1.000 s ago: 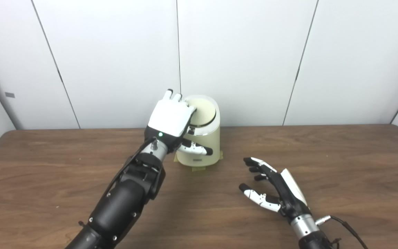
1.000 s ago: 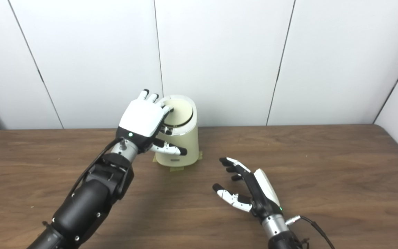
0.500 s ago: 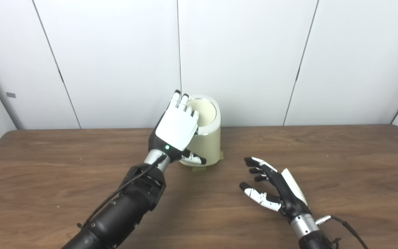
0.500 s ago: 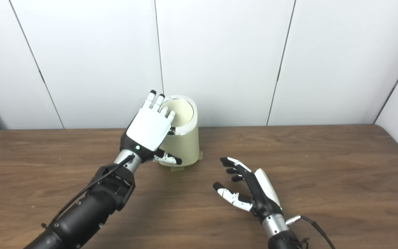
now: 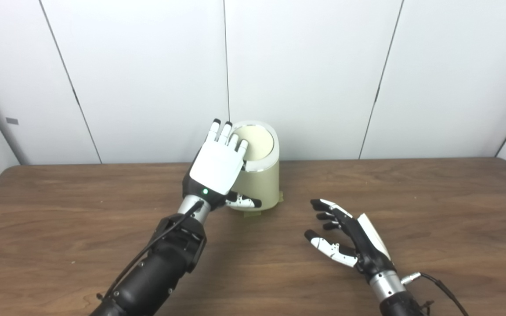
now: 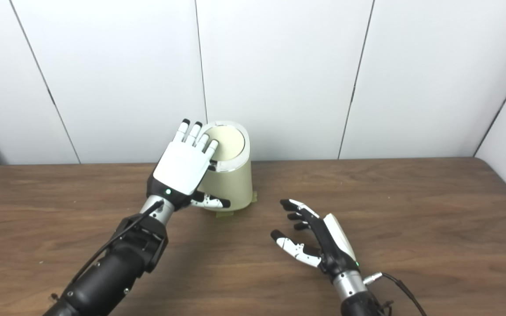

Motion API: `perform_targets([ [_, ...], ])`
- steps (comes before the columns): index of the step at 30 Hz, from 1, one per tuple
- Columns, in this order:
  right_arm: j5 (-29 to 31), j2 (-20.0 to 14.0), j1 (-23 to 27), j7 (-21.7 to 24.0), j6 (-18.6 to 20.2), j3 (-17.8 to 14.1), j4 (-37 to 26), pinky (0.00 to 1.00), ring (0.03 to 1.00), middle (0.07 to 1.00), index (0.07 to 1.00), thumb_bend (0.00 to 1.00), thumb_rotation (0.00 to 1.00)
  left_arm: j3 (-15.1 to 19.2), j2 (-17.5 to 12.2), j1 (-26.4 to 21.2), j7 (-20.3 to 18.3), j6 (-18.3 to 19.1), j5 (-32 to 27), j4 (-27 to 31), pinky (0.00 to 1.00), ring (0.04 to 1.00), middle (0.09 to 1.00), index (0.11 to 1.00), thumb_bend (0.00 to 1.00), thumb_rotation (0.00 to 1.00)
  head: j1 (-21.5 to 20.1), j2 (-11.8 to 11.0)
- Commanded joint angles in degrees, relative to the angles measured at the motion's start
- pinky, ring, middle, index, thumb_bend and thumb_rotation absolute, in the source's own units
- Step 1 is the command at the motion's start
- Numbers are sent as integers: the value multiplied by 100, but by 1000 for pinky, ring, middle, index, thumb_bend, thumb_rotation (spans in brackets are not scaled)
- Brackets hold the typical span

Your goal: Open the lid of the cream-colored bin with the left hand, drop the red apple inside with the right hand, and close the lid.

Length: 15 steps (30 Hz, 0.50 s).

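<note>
1. Since half a second ago, the lid (image 5: 255, 142) has swung from tipped-in to nearly flat in its ring, and the left hand (image 5: 216, 167) has drawn slightly back toward the robot.
2. Left hand: released, fingers straight and apart, tips over the lid's near-left edge; contact cannot be told. Thumb crosses the front of the bin (image 5: 262, 184). It grasps nothing.
3. Bin: cream, upright near the wall at the back of the table (image 5: 433, 206), on taped markers that fix its spot.
4. Right hand (image 5: 353, 239): empty, fingers spread, palm turned inward, resting well apart from the bin, apparently waiting.
5. Apple: not visible in either view; likely already inside, so the task looks near its end.
</note>
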State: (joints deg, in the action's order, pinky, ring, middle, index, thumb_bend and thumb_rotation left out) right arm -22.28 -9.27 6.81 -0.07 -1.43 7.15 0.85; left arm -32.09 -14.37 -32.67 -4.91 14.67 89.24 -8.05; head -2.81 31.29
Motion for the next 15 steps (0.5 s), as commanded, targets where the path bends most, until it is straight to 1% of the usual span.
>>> perform_targets([
  [1, -26, -28, 191, -21, -37, -3, -92, 709, 799, 831, 824, 228, 460, 125, 187, -142, -107, 119, -49, 431, 1000, 1000, 992, 984, 719, 887, -7, -1],
  [5, -3, 16, 195, -29, 14, -24, -84, 703, 798, 831, 824, 233, 432, 381, 469, -86, -529, 204, -112, 1014, 1000, 1000, 1000, 1000, 725, 899, 0, -10],
  [8, -2, 8, 209, -24, -8, -11, -63, 711, 803, 834, 826, 236, 438, 606, 628, 1, -660, 174, -169, 1455, 1000, 1000, 1000, 1000, 720, 905, -4, -15],
  [11, -25, 6, 205, -23, 26, 8, -86, 714, 805, 836, 828, 239, 453, 829, 715, 111, -628, 109, -325, 1766, 1000, 1000, 1000, 1000, 719, 916, -20, -16],
  [12, -33, 3, 204, -22, 34, 13, -94, 716, 806, 837, 829, 240, 459, 954, 736, 169, -556, 89, -488, 1878, 1000, 1000, 1000, 1000, 705, 949, -39, -13],
  [13, -37, 1, 203, -23, 35, 17, -97, 717, 806, 837, 830, 240, 462, 1045, 752, 210, -510, 69, -601, 1952, 1000, 1000, 1000, 1000, 694, 931, -39, -13],
  [14, -39, 1, 204, -28, 30, 18, -95, 718, 807, 837, 830, 240, 465, 1143, 762, 257, -449, 53, -723, 2022, 1000, 1000, 1000, 1000, 668, 948, -52, -16],
  [15, -39, 3, 204, -35, 32, 17, -89, 717, 806, 835, 829, 240, 466, 1269, 766, 322, -368, 37, -896, 2100, 1000, 1000, 1000, 1000, 665, 932, -52, -16],
])
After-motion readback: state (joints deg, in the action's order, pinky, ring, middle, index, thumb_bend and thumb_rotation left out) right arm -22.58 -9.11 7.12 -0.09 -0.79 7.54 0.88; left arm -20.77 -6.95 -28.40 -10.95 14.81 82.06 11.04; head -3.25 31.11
